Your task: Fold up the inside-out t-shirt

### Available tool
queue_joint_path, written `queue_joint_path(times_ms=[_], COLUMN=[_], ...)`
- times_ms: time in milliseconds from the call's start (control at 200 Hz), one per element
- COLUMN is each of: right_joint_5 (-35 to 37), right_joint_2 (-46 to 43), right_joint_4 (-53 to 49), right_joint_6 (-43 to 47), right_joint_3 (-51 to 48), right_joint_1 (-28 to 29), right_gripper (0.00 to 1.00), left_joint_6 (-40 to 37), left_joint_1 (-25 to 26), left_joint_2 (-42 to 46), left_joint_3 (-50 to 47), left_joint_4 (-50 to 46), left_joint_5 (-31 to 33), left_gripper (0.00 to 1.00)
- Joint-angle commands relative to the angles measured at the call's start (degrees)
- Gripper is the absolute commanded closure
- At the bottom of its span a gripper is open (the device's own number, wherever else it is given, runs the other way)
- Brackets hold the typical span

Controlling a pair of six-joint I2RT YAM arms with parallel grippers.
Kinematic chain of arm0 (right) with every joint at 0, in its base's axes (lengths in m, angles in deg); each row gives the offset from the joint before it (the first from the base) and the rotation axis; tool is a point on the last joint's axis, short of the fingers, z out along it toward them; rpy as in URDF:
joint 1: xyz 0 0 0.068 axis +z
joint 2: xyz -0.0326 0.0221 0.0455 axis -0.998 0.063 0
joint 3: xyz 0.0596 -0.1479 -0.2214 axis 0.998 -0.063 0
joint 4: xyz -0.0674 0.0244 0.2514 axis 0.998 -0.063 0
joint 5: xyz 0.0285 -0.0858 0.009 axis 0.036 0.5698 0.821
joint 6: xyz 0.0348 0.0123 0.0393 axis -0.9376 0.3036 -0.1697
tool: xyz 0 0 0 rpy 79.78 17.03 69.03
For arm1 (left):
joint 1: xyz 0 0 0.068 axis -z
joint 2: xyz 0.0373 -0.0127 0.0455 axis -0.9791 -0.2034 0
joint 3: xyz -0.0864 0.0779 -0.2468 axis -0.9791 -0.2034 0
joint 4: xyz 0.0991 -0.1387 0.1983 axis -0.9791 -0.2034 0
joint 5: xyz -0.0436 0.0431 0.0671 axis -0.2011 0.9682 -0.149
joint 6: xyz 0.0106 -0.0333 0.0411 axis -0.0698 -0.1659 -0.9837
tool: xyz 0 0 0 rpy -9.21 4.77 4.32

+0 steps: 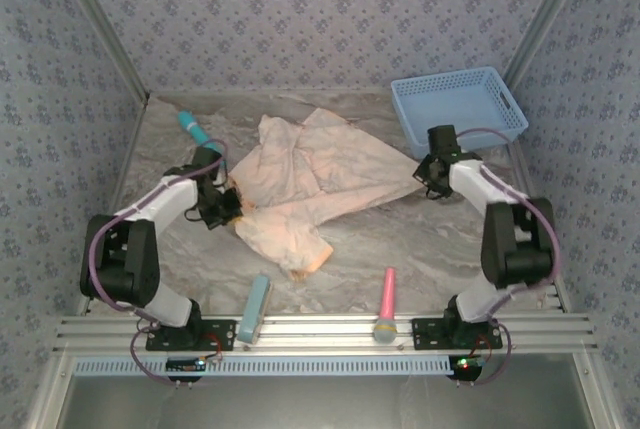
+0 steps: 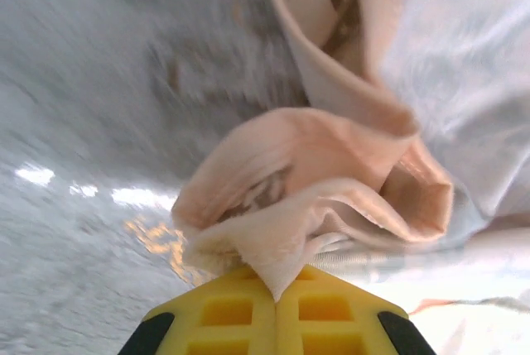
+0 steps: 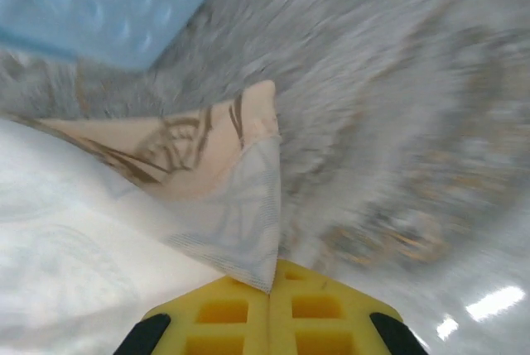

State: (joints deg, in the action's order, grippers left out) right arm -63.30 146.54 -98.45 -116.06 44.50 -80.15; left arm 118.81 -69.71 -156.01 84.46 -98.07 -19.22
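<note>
Left end effector [image 2: 276, 289] is pinching a bunched fold at the left edge of the inside-out t-shirt [image 1: 310, 174]. Right end effector [image 3: 271, 285] is clamped on a hem corner, near the blue basket [image 1: 440, 77] in the far right corner. The shirt lies crumpled mid-desk [image 1: 430, 249], with bare surface toward the near edge.

The shirt [image 1: 310, 184] is soft, matt cloth with a faded print. The table [image 1: 420, 249] looks smooth, glossy and marbled. The basket [image 1: 445, 79] is blue plastic; the fingers [image 2: 224, 314] matt yellow.
</note>
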Motion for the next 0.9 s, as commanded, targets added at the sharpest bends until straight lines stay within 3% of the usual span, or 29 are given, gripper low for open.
queue_joint_path(times_ms=[0,45,100,140,175,255,410,545,655,895], right_joint_5=[11.97,12.03,11.65,9.76,7.31,3.19,1.63,-2.69,-7.69,-17.39], right_joint_2=[-10.15,-11.89,-12.33,-11.58,-10.50,-8.53,-13.56,-19.49,-22.09,-18.38], right_joint_4=[-9.00,-9.26,-9.01,-7.21,-6.51,-8.34,-14.69,-18.41,-16.56,-6.89], right_joint_6=[-6.62,-7.19,-8.61,-9.09,-9.93,-10.94,-7.66,-5.52,-3.97,-4.00], right_joint_3=[-1.80,-3.19,-5.24,-7.07,-8.09,-8.33,-9.27,-12.48,-16.54,-19.55], right_joint_1=[1.06,2.83,5.42,6.45,6.55,6.05,5.44,2.24,-2.64,-9.22], right_gripper=[1.00,1.00,1.00,0.82,0.64,0.52,0.43,0.38,0.38,0.38], left_joint_6=[-2.49,-2.80,-3.73,-5.02,-5.79,-5.89,-4.73,-5.09,-4.79,-17.83], left_joint_1=[-4.51,-5.70,-6.40,-6.44,-6.42,-6.20,-1.53,10.26,19.98,33.51], left_joint_2=[1.72,0.68,-1.49,-3.17,-4.37,-4.76,3.14,9.99,12.36,4.67], left_joint_3=[2.47,2.40,2.79,3.21,3.57,4.14,4.51,4.83,4.45,7.57], left_joint_4=[-2.10,-0.23,1.43,2.31,2.63,1.42,-7.15,-11.93,-9.42,-5.90], left_joint_5=[0.54,-0.12,-1.43,-2.69,-3.67,-4.72,-2.34,-0.16,1.15,7.71], left_gripper=[1.00,0.99,0.79,0.59,0.51,0.48,0.40,0.40,0.40,0.38])
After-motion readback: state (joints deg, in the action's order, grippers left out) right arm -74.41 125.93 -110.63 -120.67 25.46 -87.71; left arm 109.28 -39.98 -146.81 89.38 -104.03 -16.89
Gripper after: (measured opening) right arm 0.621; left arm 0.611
